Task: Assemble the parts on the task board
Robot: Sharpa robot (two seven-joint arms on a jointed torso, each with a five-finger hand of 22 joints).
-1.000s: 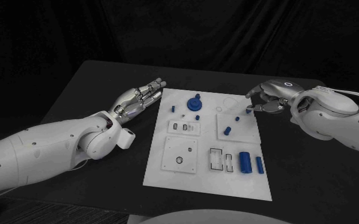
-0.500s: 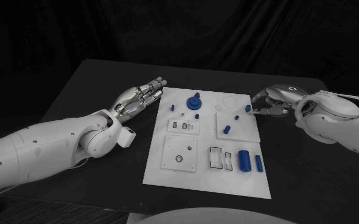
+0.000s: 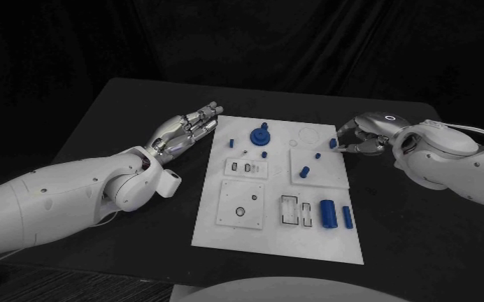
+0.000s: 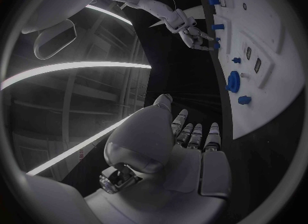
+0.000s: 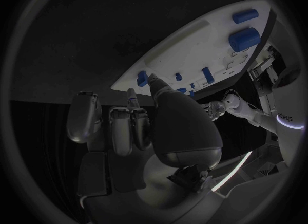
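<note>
Head view: right hand (image 3: 360,139) curls at the task board (image 3: 278,235)'s far right edge, fingers beside a small blue part (image 3: 333,143); grasping it looks next. Left hand (image 3: 187,131) lies released, left of the board.

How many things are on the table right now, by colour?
Blue parts: 9
White task board: 1
Silver: 1, small metal piece
Total: 11
</note>
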